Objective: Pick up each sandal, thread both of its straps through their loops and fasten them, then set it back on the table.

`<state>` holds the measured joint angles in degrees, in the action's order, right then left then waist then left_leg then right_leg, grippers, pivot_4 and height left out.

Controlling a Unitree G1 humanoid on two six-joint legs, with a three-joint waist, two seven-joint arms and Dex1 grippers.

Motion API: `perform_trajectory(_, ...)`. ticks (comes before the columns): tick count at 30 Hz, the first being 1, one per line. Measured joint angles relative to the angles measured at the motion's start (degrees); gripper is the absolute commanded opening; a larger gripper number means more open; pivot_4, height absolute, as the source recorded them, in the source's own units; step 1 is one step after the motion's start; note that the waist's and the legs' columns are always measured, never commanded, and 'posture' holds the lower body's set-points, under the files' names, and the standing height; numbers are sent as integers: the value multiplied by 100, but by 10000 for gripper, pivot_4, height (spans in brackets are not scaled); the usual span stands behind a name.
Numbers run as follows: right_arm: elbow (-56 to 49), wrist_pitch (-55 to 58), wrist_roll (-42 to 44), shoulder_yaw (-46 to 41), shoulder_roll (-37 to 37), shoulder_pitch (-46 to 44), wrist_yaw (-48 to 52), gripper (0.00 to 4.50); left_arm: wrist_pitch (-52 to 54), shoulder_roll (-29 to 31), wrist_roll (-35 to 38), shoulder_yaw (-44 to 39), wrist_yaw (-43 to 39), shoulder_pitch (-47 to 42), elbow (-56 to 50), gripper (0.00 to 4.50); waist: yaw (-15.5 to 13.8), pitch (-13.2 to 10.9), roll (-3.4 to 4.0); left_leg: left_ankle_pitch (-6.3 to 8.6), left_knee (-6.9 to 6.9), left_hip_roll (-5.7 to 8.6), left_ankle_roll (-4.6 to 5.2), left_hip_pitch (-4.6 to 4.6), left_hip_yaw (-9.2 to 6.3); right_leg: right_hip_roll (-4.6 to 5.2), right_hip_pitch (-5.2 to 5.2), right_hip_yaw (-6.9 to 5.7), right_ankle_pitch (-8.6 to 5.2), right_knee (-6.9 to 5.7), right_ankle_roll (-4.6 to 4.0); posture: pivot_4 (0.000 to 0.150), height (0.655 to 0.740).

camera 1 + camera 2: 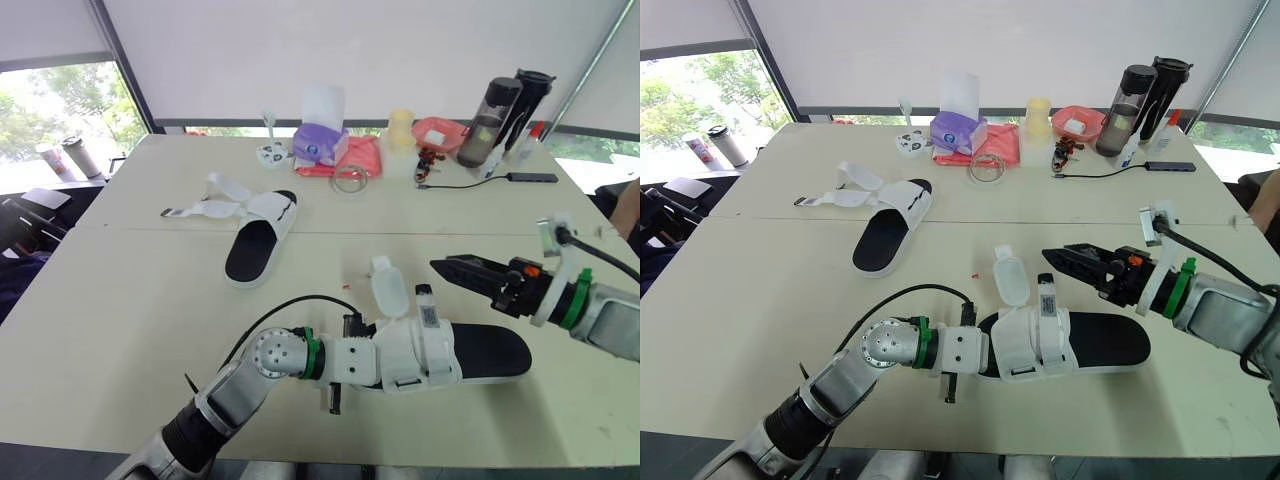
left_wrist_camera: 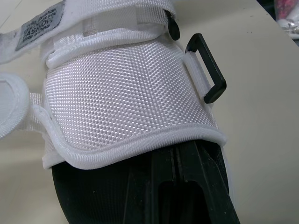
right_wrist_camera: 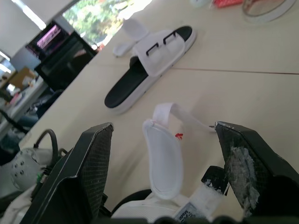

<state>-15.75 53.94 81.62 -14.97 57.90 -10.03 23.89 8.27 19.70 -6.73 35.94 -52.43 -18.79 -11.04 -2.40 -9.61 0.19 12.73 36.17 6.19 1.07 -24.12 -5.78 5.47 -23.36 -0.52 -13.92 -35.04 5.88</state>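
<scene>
One soft, light strap (image 1: 388,290) stands loose on the sandal (image 1: 490,352); the right gripper (image 1: 442,267), jaws wide apart and empty, should pinch its tip.

A: We log the left arm (image 1: 235,385) coming up from the lower left, elbow low, forearm stretched forward and to the right.
B: Agreed. Its wrist (image 1: 352,360) sits level. The left gripper (image 2: 180,156) carries on along the same line, its fingers (image 2: 201,182) pressed side by side with barely a seam between them.
A: And the right arm (image 1: 612,318)?
B: We see it enter from the right edge, forearm nearly horizontal, aimed across toward the left arm.
A: The right gripper (image 1: 447,267) hovers at its end, tips leading. From its own wrist we note both fingers spread wide.
B: The two grippers sit near each other, not touching.
</scene>
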Motion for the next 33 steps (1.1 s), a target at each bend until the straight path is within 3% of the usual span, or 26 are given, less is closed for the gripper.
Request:
perform_trajectory(9,1378,681,-1635,1151,157,-1295,1242,37137,-438,-34,-4,62,-5,-316,444,0,7,-1,0,0,7,3,2,-4,9,4,-5,-1,4,-5,-1,1500,7400)
perform_trajectory(15,1738,849,-2364,1491,117,-1533,1977,37137,-534,-75,-8,54,41,-446,630,0,13,-1,0,-1,3,3,3,-4,10,2,-11,-1,7,-8,4,1500,7400)
perform_trajectory(18,1899,1003,-2525,1511,-62,-1681,2178,28500,-533,-71,-14,49,83,-443,639,0,21,-1,0,-1,5,2,3,-2,10,1,-10,-1,9,-10,5,1500,7400)
perform_trajectory(23,2146,1328,-2600,1506,-401,-1929,2380,3090,-533,-79,-20,50,146,-421,635,0,17,-1,1,-1,6,2,3,-1,10,1,-10,-1,12,-13,6,1500,7400)
perform_trajectory(24,2145,1369,-2634,1506,-402,-1961,2442,698,-533,-81,-20,50,152,-419,635,0,16,-1,1,-1,6,2,3,-1,10,0,-11,-1,13,-13,7,1500,7400)
perform_trajectory(33,2051,1569,-2849,1354,-401,-1978,2809,698,-532,-76,-23,50,238,-420,648,0,14,-1,1,-1,5,2,2,-1,10,0,-11,-1,14,-14,8,1500,7400)
